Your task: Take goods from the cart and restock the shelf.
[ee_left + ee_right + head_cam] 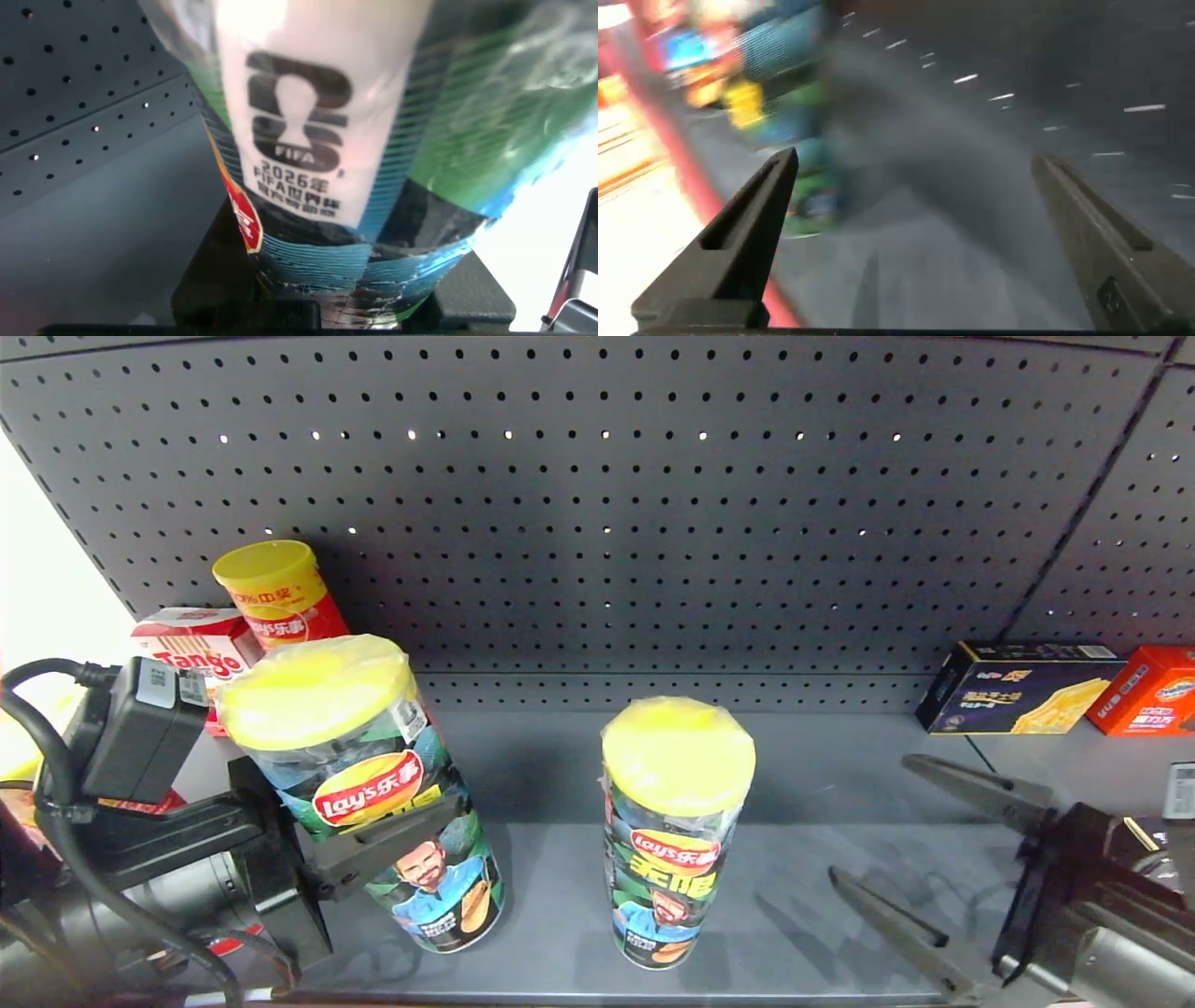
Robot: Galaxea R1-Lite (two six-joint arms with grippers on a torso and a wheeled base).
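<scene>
A chips can [373, 784] with a yellow lid and green-blue label leans at the left of the grey shelf [822, 784]. My left gripper [373, 812] is shut on its middle, one finger [392, 840] across the label. In the left wrist view the can [318, 140] is very close. I cannot tell whether its base touches the shelf. A second matching can [672, 831] stands upright at the shelf's centre. To that can's right, my right gripper [873, 819] hangs open and empty. The right wrist view shows this gripper [915, 161] with a blurred can [803, 140] off to one side.
At the back left stand a red can with a yellow lid [275, 593] and a red-and-white wafer box [196, 649]. A dark blue box [1022, 689] and an orange box [1148, 691] lie at the back right. A pegboard wall [653, 523] closes the back.
</scene>
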